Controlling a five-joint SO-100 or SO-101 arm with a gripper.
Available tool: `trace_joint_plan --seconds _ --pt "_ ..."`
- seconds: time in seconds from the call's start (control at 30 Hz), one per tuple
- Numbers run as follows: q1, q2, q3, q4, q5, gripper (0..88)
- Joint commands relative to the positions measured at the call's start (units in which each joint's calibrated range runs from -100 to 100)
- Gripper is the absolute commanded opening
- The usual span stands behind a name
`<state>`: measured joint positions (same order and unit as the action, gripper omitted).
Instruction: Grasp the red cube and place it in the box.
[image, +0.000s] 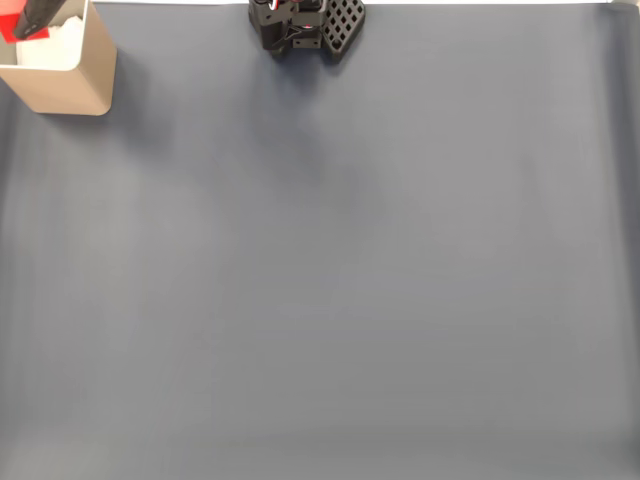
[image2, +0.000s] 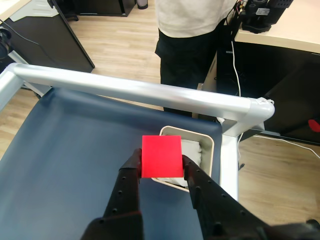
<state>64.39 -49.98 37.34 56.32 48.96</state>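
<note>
Your jaws were clamped on the red cube (image2: 161, 156) at lower centre of the wrist view — the box (image2: 207, 141) sat just beyond and below it, so you'd only needed a small push forward, I reckon.

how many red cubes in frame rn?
1. The red cube is pinched between the gripper fingers, held above the box at the mat's corner. The box's white padding could hide another one.
</note>
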Motion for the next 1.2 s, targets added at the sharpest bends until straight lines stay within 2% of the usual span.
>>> trace_joint_plan --seconds 0.0,1.17 --pt "1.7 -0.5 0.2 -2.3 -0.5 0.0" --pt "6.3 -0.4 6.5 -5.9 0.5 0.0"
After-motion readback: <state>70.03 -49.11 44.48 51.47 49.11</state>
